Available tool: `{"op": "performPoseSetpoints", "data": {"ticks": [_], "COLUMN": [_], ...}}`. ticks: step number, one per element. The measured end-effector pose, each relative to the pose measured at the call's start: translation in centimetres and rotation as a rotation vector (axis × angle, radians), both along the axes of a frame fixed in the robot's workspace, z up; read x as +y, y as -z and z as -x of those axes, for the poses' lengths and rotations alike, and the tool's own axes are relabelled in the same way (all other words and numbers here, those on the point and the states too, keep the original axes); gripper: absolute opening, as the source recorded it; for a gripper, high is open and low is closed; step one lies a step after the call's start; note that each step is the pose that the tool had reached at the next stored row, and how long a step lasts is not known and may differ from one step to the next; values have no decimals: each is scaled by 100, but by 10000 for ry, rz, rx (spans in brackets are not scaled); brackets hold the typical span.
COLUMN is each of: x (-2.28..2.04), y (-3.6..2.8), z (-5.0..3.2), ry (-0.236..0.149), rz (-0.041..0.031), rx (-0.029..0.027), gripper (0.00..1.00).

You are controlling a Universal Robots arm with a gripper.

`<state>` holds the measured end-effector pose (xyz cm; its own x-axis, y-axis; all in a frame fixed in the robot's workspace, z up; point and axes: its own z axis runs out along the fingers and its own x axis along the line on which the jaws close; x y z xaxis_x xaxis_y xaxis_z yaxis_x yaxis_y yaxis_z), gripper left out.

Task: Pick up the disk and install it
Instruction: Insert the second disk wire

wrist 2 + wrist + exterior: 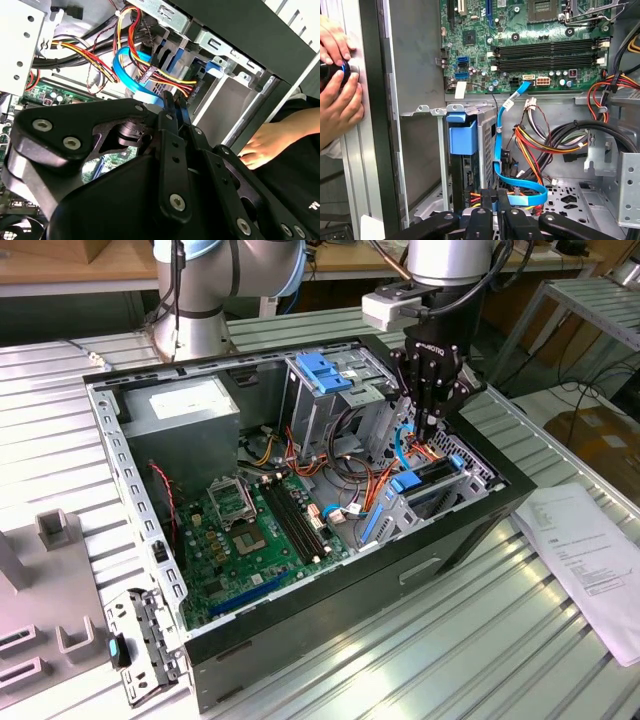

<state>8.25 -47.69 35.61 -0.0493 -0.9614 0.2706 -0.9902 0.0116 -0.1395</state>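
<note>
The disk (432, 480) sits in the lower drive cage at the front right corner of the open computer case (330, 580), its light-blue side rails showing at both ends. In the first wrist view the disk (468, 175) is seen end-on under its blue rail tab (461, 137). My gripper (430, 425) hangs just above and behind the disk, fingers pointing down and shut. In both wrist views the fingertips (491, 200) (171, 106) are pressed close together beside a blue flat cable (520, 187) and the coloured power wires (165, 77).
The case holds a green motherboard (250, 530), a grey power supply (185, 410) and an upper cage with a blue latch (325, 370). A person's hands (337, 75) rest outside the case wall. A paper sheet (590, 550) lies on the exterior view's right, loose brackets (140, 645) on its left.
</note>
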Motion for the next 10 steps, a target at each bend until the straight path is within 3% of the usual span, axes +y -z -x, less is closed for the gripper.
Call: {"op": "performPoseSetpoints", "data": {"ticks": [5, 6, 10], "x": [0, -6, -61], "y": [1, 2, 3], "z": [1, 4, 39], "ry": [1, 1, 0], "rz": [-2, -41, -721], "rx": [0, -1, -11], "gripper": [16, 16, 16]}}
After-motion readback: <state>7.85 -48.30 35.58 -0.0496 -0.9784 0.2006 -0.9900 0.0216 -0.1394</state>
